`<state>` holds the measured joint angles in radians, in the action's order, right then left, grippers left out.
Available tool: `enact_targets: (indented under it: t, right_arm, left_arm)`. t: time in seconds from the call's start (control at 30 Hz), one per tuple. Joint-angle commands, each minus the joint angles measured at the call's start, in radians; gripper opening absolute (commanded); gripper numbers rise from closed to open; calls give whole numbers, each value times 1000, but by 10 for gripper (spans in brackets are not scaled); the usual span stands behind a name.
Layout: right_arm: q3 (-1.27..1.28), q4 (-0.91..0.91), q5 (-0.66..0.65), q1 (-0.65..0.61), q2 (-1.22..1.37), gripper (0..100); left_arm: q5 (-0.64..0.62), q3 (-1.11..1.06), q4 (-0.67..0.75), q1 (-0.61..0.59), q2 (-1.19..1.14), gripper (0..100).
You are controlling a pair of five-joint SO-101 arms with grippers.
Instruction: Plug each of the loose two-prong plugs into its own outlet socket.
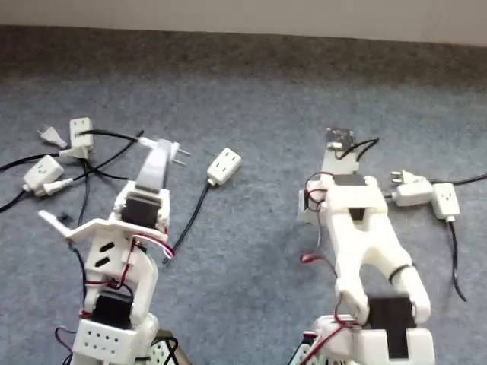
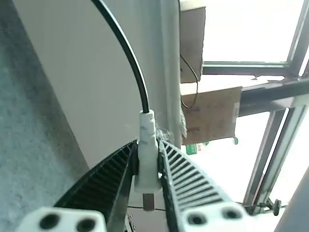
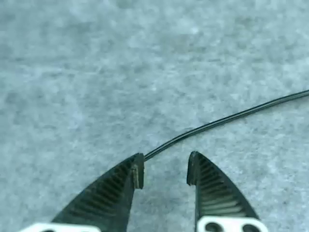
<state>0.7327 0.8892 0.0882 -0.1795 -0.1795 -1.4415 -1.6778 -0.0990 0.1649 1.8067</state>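
Right gripper (image 3: pixel 165 168): hanging spread above the carpet (image 3: pixel 72 72), holding nothing, a black cord (image 3: pixel 227 118) running just beyond its tips.
Left gripper (image 2: pixel 147 145): pinching a plug (image 2: pixel 146 128) by its body, lifted clear, prongs pointing right at the socket (image 1: pixel 224 166) lying near on the carpet.
Risk (judged, not seen): the socket is lying loose and unheld, so a push may be sliding it away; prongs meeting the slots askew may be jamming.
Far left: spare plug (image 1: pixel 52 137) lying among tangled cords.
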Motion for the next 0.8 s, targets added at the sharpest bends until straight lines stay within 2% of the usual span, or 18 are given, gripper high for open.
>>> enact_targets:
  t: [0.0, 0.1, 0.33, 0.43, 0.7, 0.77]
  right_arm:
    - [61, 12, -20, -99, -225, 156]
    - [111, 13, -20, -107, -363, 156]
    - [197, 15, -71, 58, -630, 156]
    - [225, 16, -69, 54, -730, 156]
    - [285, 131, -75, -232, -987, 150]
    - [334, 125, -80, -282, -1036, 109]
  left_arm:
    - [-8, -18, 11, 70, 7, 8]
    - [-8, -18, 6, 88, 2, 8]
    - [-8, -18, -55, 91, 7, 8]
    - [-11, -18, -48, 96, 7, 8]
    - [-8, -18, -46, 220, -1, 8]
    - [-8, -18, -58, 232, 2, 8]
